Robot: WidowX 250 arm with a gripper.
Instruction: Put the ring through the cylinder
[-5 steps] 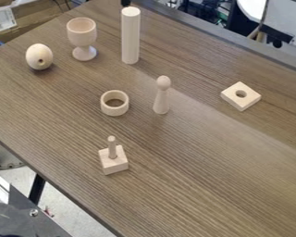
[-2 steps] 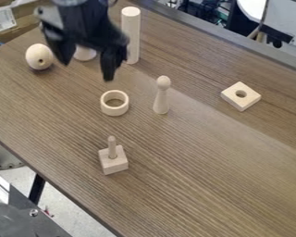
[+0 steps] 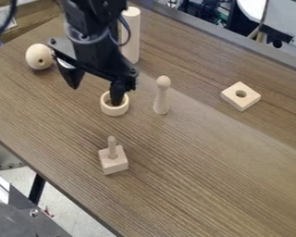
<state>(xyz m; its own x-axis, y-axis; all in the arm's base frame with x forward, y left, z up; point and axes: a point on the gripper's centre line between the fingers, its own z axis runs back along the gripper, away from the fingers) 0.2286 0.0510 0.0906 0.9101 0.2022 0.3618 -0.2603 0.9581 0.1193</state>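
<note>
Gripper (image 3: 95, 96) spread wide, gripping nothing, one fingertip at opening of wooden ring (image 3: 115, 111); pegged wooden block (image 3: 114, 164) apart.

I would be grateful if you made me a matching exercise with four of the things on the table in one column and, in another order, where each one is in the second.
Things:
1. Ring
2. Cylinder
3. Square block with a hole
4. Block with an upright peg

Places:
A. Farthest to the picture's right on the table
B. Lowest in the picture on the table
C. Partly hidden behind the arm
D. Partly hidden behind the tool

Pairs: 1-D, 2-C, 3-A, 4-B
</note>
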